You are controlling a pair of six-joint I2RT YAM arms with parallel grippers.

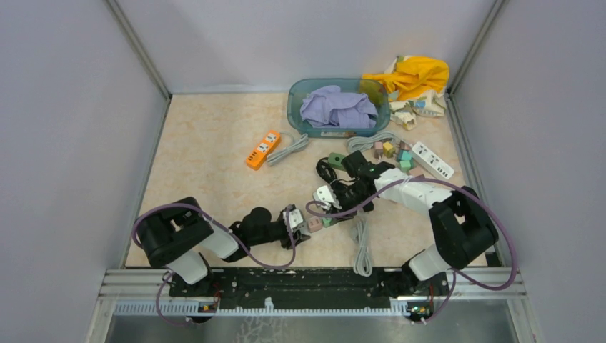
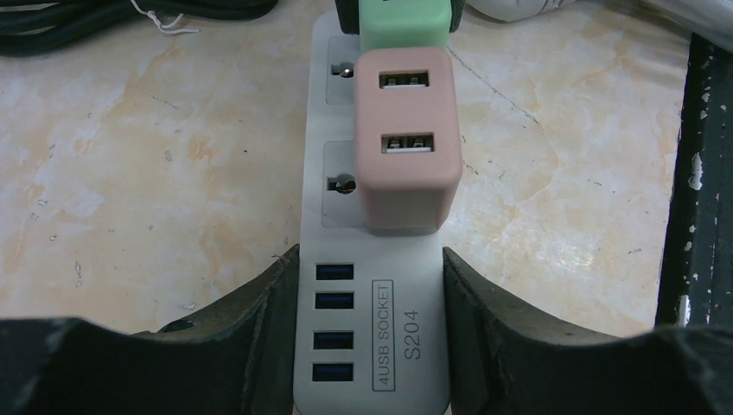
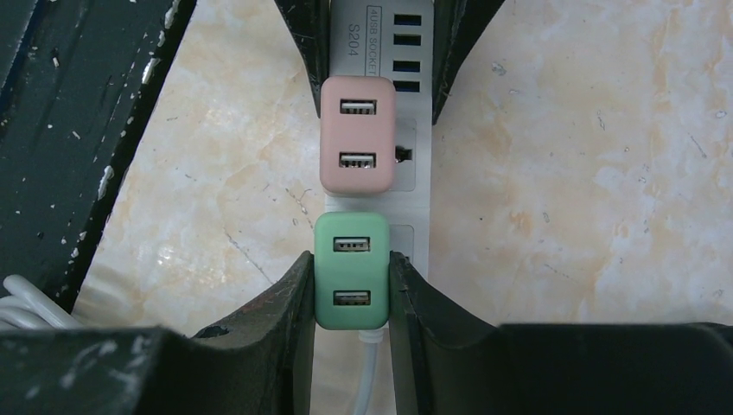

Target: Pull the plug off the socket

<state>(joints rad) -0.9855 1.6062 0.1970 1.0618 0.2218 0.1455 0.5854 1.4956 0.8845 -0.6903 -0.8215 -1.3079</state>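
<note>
While the left pincer (image 2: 370,264) clamps the power strip (image 2: 372,363) at its USB end, the right pincer (image 3: 350,259) grips the green plug (image 3: 350,285). The plug sits seated beside the pink plug (image 3: 357,134), near-centre on the bench (image 1: 207,143); only the pull seems left.

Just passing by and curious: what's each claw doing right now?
Left gripper: closed on the white power strip, at its USB end.
Right gripper: closed on the green USB charger.
</note>
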